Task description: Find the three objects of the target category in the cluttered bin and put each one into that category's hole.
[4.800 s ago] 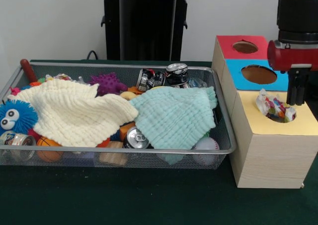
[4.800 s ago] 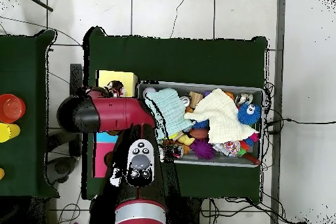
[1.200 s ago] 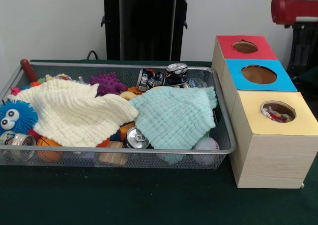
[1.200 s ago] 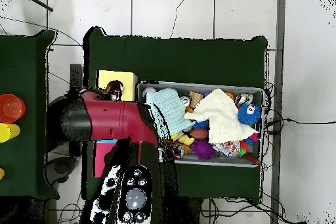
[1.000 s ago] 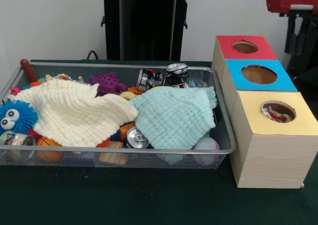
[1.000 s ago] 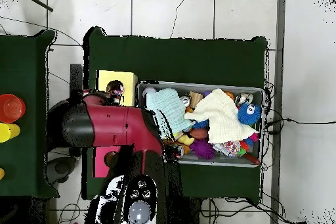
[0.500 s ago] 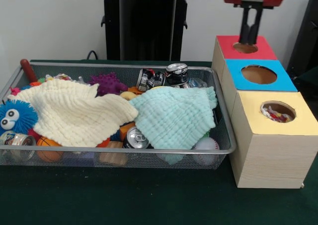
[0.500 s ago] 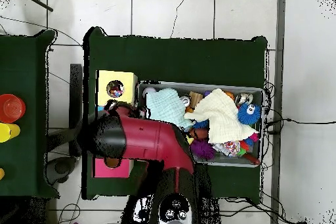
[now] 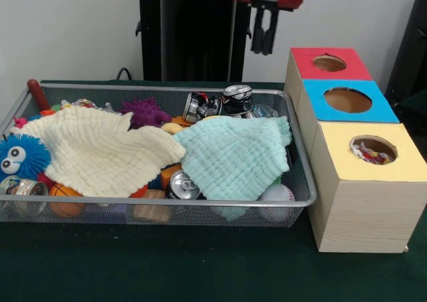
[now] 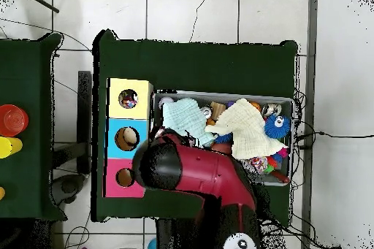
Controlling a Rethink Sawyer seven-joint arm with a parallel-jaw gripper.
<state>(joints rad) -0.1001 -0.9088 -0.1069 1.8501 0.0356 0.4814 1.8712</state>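
Note:
My gripper [image 9: 261, 51] hangs high behind the back right corner of the wire bin [image 9: 301, 201], just left of the red box top. Its fingers [image 9: 256, 29] show a narrow gap with nothing between them. A colourful wrapped bag [image 9: 371, 155] lies inside the yellow hole [image 9: 373, 148]. The blue hole [image 9: 347, 100] and red hole [image 9: 329, 63] look bare. The bin holds a light-green cloth [image 9: 233, 155], a cream cloth [image 9: 100, 152] and crushed cans [image 9: 237, 99]. In the overhead view my arm [image 10: 197, 173] covers the gripper and part of the bin [image 10: 292, 111].
Also in the bin: a blue fuzzy toy [image 9: 20, 155], a purple spiky toy [image 9: 143, 111], a can [image 9: 181, 185], a baseball [image 9: 277, 194] and a small basketball [image 9: 63, 192]. The cloths hide much below them. The three-hole box [image 10: 128, 136] stands against the bin.
The bag has dropped fully into the yellow hole. My gripper rose from beside that hole and swung past the red box top toward the bin's back corner.

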